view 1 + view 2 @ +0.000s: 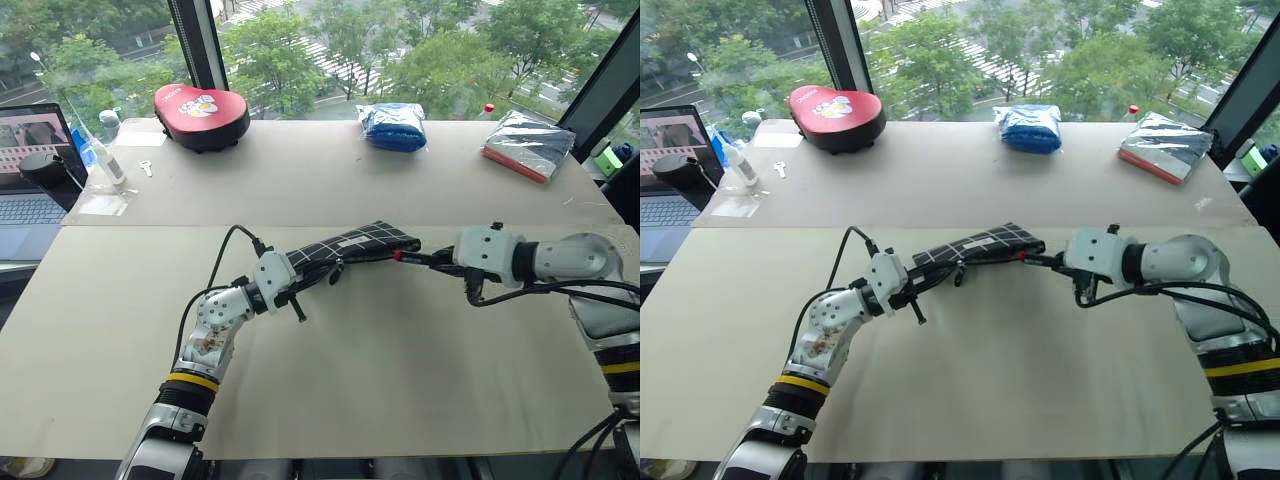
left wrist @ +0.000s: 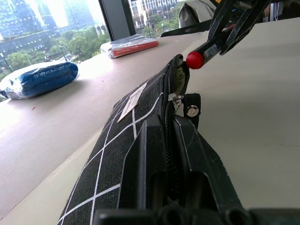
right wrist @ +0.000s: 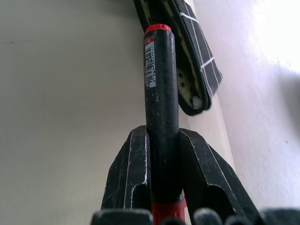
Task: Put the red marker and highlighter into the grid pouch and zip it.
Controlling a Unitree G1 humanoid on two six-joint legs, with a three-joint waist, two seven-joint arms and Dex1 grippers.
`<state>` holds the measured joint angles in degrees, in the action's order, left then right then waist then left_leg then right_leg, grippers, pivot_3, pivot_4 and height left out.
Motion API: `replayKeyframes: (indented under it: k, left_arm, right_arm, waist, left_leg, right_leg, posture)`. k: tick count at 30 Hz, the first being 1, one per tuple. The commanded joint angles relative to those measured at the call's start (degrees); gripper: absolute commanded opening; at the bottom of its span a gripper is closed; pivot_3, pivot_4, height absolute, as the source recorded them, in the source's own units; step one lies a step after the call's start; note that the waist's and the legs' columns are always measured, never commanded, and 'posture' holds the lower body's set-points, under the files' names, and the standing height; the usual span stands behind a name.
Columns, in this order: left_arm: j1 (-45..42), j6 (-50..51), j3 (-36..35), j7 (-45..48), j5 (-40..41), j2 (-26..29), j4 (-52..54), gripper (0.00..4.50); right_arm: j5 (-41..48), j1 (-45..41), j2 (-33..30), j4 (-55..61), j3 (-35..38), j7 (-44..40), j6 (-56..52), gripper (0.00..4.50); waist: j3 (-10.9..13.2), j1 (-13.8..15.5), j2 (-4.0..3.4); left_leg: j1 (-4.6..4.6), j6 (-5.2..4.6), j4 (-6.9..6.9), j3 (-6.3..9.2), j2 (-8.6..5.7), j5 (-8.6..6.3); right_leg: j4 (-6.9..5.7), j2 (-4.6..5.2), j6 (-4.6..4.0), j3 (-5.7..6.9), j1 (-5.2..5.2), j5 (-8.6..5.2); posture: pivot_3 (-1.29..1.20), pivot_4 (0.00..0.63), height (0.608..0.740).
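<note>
Above table [image 1: 400, 380], left end effector [image 1: 300, 283] clamps grid pouch [image 1: 350, 247], red marker [image 3: 161, 93] seemingly at mouth

text: none legible | red marker [image 3: 161, 93]: barcode label, print unreadable

**Two silver-grey robot arms with black fingers**

Both arms have rounded silver-grey metal segments and white housings behind the fingers. Black cables loop along each forearm. A yellow-and-black band rings each arm further back. The left gripper [image 1: 300, 283] and right gripper [image 1: 425, 258] each carry two angular black fingers.
</note>
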<state>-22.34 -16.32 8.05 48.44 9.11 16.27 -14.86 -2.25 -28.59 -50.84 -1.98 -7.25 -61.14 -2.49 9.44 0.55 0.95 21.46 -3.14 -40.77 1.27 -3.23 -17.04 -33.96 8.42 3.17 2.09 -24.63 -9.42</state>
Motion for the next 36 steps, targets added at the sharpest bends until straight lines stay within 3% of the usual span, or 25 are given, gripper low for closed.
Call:
replayKeyframes:
  k: [1, 10, 19, 33, 35, 36]
  left_arm:
    - [-0.39, -1.03, -0.53, 0.17, 0.77, 0.15, 1.00, 0.00]
    - [-0.03, -0.89, -0.54, -0.22, 0.72, 0.07, 1.38, 0.00]
    - [-0.26, -0.57, -0.89, -0.50, 0.87, 0.09, 1.76, 0.00]
    - [0.38, 0.16, -1.29, -1.01, 0.97, 0.35, 3.35, 0.00]
    - [0.74, 0.37, -1.38, -0.97, 1.04, 0.46, 3.81, 0.00]
    - [0.79, 0.48, -1.44, -0.98, 1.07, 0.48, 3.93, 0.00]
  right_arm:
    - [-1.10, -3.29, 0.34, -0.41, -0.11, 0.65, 1.91, 0.51]
    - [-4.95, -8.19, 3.98, -2.72, -5.34, 0.26, 5.27, 0.51]
    - [-12.90, -15.41, 11.63, -8.70, -11.09, 6.66, 13.57, 0.51]
    - [-15.20, -15.41, 16.91, -10.46, -12.88, 11.76, 23.37, 0.51]
    - [-13.67, -15.50, 17.43, -10.73, -12.27, 10.66, 21.77, 1.49]
    - [-13.29, -15.58, 17.68, -10.82, -11.80, 10.90, 21.52, 1.64]
  waist:
    - [0.00, 0.03, 0.00]
    - [0.00, 0.02, 0.00]
    - [0.00, -0.19, 0.00]
    - [0.00, -0.62, 0.00]
    - [0.00, -0.77, -0.01]
    - [0.00, -0.88, 0.00]
  left_leg:
    - [0.00, 0.01, 0.00, 0.00, 0.00, 0.01]
    - [0.03, 0.09, 0.01, 0.01, -0.01, 0.05]
    - [0.40, 0.29, -0.01, -0.01, -0.05, 0.17]
    - [0.55, 0.33, 0.02, 0.00, -0.09, 0.20]
    - [0.54, 0.33, 0.02, 0.00, -0.09, 0.20]
    - [0.54, 0.33, 0.02, 0.00, -0.08, 0.20]
  right_leg:
    - [0.00, 0.00, 0.00, 0.00, 0.00, 0.00]
    - [0.00, 0.00, 0.00, 0.01, -0.03, 0.00]
    - [-0.08, 0.00, -0.02, -0.01, -0.46, 0.02]
    - [-0.11, -0.04, -0.02, 0.01, -0.54, 0.03]
    - [-0.12, -0.04, -0.02, 0.01, -0.54, 0.03]
    - [-0.12, -0.04, -0.02, 0.01, -0.54, 0.03]
  posture:
    - [0.00, 0.150, 0.740]
    - [0.00, 0.150, 0.740]
    - [0.00, 0.150, 0.740]
    - [0.00, 0.150, 0.740]
    - [0.00, 0.150, 0.740]
    - [0.00, 0.150, 0.740]
